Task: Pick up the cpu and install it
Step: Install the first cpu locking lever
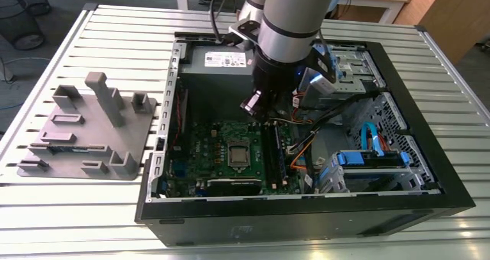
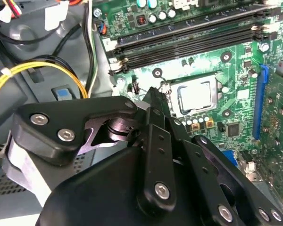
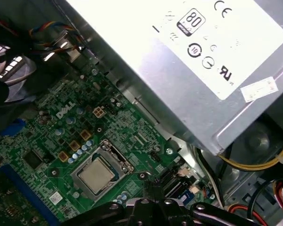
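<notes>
The cpu [image 1: 238, 155], a small square chip with a shiny silver top, lies flat inside the metal socket frame [image 1: 229, 146] on the green motherboard [image 1: 203, 151] in the open computer case. Both wrist views show the cpu [image 2: 195, 96] [image 3: 96, 175] seated in the frame. My gripper [image 1: 257, 108] hangs above the board, up and slightly toward the exterior view's right of the socket, clear of the chip. Its black fingers [image 2: 153, 94] [image 3: 153, 188] look pressed together with nothing between them.
A grey moulded tray [image 1: 84, 134] with upright posts sits on the slatted table at the exterior view's left. Around the socket are the silver power supply [image 1: 218, 59], black memory slots [image 2: 188, 37], loose cables [image 1: 306, 139] and a blue-handled drive cage [image 1: 371, 159].
</notes>
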You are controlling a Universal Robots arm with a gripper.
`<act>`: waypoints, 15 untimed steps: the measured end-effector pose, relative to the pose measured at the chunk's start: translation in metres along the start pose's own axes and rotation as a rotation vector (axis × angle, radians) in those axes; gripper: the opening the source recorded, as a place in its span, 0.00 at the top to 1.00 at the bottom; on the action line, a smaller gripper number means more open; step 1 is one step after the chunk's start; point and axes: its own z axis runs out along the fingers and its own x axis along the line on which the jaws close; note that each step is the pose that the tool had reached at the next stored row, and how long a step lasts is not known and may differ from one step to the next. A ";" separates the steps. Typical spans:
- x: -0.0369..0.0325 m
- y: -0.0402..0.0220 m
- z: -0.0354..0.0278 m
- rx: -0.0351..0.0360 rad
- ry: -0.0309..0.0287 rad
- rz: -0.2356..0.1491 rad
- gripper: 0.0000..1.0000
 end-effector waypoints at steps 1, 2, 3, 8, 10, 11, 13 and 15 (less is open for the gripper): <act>-0.0015 0.0005 0.0002 -0.0001 -0.0002 0.000 0.89; -0.0031 0.0013 0.0004 -0.0002 -0.0002 0.001 0.89; -0.0046 0.0023 0.0007 -0.0003 -0.0003 0.001 0.89; -0.0101 0.0078 0.0022 -0.0003 -0.0004 0.002 0.89; -0.0096 0.0091 0.0032 -0.0003 -0.0010 0.002 0.89; -0.0087 0.0101 0.0036 0.0002 -0.0010 0.002 0.89; -0.0060 0.0130 0.0047 0.0015 -0.0020 0.002 0.89; -0.0035 0.0158 0.0059 0.0027 -0.0034 0.002 0.89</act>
